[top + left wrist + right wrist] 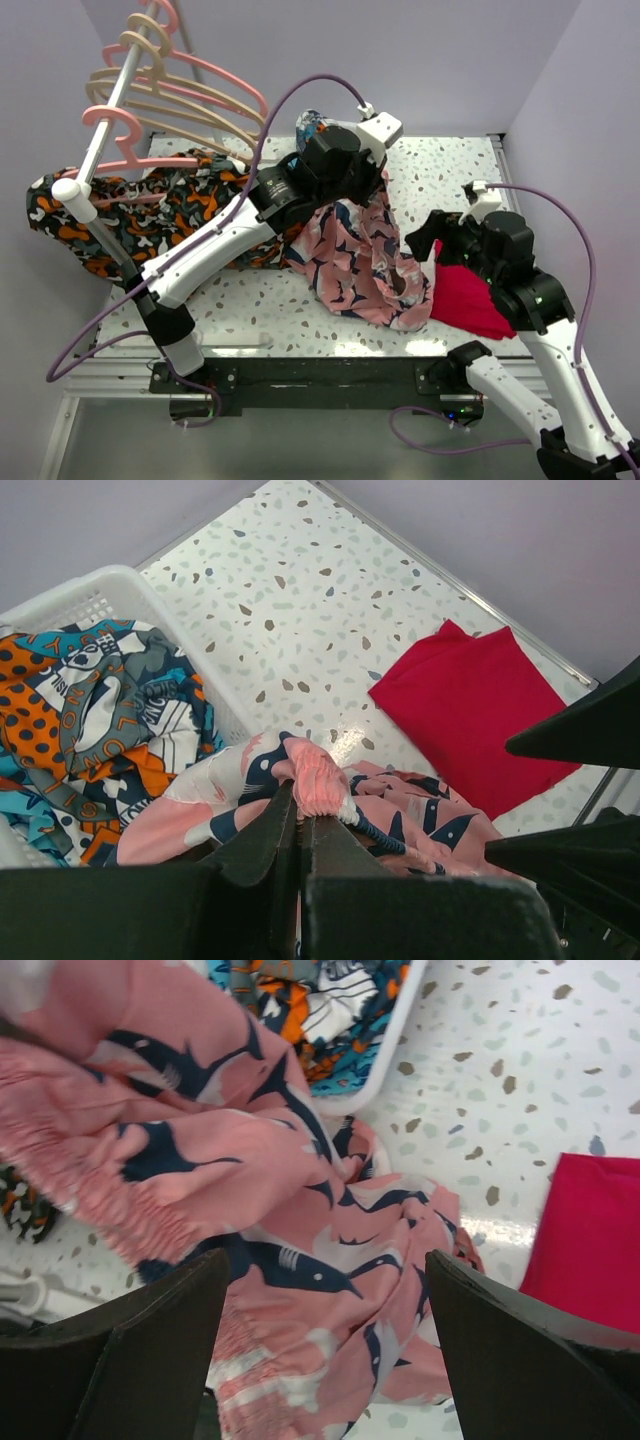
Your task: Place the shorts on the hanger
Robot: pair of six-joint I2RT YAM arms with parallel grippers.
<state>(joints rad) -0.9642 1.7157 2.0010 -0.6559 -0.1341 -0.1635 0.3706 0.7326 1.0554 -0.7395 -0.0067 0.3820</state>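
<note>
Shorts (pixel 370 265): one pair, lifted at mid-bench, lower part trailing onto the bench (pixel 300 305); well apart from the rack.
Left fingers (pixel 298 825): pressed together on the gathered elastic waistband, bearing the shorts.
Right fingers (pixel 428 236): spread wide just beside the hanging cloth, holding nothing.
Hanger (pixel 170 100): tan, on the rack at back left among pink hangers (pixel 225 80); at least two of each colour, exact count not readable.
Handling: judged light, limp and prone to bunching; no shape of its own.
Hold: the waistband is the firmest line; a second pinch further along it would likely spread it for the hanger.
Other cloth: one red cloth (pixel 470 300), flat on the bench; one patterned garment (pixel 130 210) hanging from the rack.
Basket (pixel 90 590): one, white, with printed clothes inside.
</note>
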